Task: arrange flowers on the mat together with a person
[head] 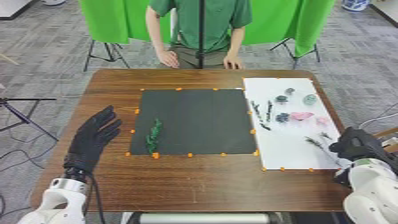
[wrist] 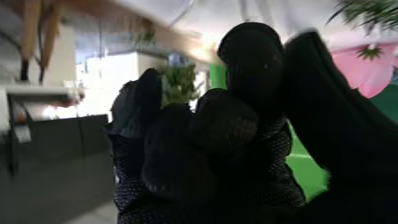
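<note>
Head view: left hand loose, empty; green sprig on dark mat, probably light, bendy, best pinched low on its stem; pink flower on white sheet, likely crushable; right hand by sheet's edge, grip can't tell.

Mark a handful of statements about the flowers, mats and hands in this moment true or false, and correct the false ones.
1. The green leafy sprig lies on the dark mat. True.
2. The pink flowers lie on the dark mat. False: the pink flowers lie on the white sheet.
3. The left hand is left of the dark mat. True.
4. The person is touching the green leafy sprig. False: the person's hands are beyond the table's far edge.
5. The right hand is beside the white sheet's right edge. True.
</note>
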You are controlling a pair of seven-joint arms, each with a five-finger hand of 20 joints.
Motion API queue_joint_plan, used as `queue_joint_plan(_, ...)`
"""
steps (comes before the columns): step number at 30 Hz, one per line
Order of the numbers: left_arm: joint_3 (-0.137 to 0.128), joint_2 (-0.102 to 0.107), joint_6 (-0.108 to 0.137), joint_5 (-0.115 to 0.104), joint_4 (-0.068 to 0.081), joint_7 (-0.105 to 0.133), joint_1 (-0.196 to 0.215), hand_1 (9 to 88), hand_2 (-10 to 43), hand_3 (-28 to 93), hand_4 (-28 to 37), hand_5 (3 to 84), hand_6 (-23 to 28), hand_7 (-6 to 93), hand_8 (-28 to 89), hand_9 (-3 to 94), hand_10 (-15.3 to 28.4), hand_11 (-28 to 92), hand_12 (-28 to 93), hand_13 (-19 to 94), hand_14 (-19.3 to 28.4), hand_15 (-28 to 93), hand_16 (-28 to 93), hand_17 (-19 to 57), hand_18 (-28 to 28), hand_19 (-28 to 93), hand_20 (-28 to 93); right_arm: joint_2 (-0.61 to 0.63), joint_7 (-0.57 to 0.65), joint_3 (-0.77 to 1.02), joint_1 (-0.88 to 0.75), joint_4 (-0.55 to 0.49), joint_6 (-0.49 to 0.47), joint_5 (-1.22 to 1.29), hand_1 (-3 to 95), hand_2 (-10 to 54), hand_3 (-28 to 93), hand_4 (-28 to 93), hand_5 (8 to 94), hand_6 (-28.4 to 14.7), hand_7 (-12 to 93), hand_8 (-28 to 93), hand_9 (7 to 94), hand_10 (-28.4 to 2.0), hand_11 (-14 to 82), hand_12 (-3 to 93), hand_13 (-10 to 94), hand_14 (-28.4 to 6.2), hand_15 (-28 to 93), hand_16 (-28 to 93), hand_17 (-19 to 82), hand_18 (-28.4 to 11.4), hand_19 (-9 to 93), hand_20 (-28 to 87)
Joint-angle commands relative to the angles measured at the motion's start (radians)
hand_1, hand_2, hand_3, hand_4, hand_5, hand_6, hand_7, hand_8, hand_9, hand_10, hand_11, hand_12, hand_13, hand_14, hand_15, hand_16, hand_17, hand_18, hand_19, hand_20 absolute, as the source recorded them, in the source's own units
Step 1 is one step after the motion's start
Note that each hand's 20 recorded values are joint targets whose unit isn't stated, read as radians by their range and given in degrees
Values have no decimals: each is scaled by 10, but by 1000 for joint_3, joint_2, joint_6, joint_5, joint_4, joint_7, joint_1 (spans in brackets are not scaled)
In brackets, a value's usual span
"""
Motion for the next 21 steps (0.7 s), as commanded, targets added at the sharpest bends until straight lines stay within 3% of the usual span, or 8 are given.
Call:
queue_joint_plan(1,1,-10,-9,2,8,-8,13,262,-15,696,-283,311,41,194,-108,215,114,253,123,224,144,239,-23,-96,216,451,29,22,35,7,0,-36,-65,-109,289,-95,737,-283,733,-1,592,-140,767,-109,640,468,714,-111,866,365,342,-194,844,364)
queue_joint_plan(9,1,-12,-8,4,8,-10,10,262,-15,697,-283,312,41,195,-107,216,115,252,123,223,144,238,-24,-96,217,451,29,21,69,-7,34,-17,-169,-85,272,-95,656,-283,651,-24,498,-157,641,-130,603,446,615,-127,822,328,267,-197,770,364)
queue_joint_plan(13,0,-12,-6,2,7,-9,15,261,-16,697,-283,312,42,195,-107,217,115,254,124,224,144,237,-24,-96,216,451,29,14,76,-24,52,7,-196,-59,279,-95,680,-283,650,-26,470,-147,634,-133,593,438,609,-125,813,315,266,-194,759,364)
queue_joint_plan(18,0,-12,-5,3,9,-10,14,261,-16,697,-283,312,43,194,-107,217,115,254,124,223,145,237,-23,-96,216,451,29,9,68,-30,58,25,-169,7,367,-95,694,-283,669,-15,442,-148,650,-126,584,427,623,-116,803,300,279,-190,751,359)
queue_joint_plan(21,-1,-13,-4,3,9,-8,14,261,-15,697,-283,312,42,195,-107,217,115,254,123,223,145,237,-23,-96,216,451,29,8,58,-42,54,28,-138,-2,504,-95,563,-283,706,-7,435,85,690,-111,581,444,658,-103,795,307,299,-185,756,351)
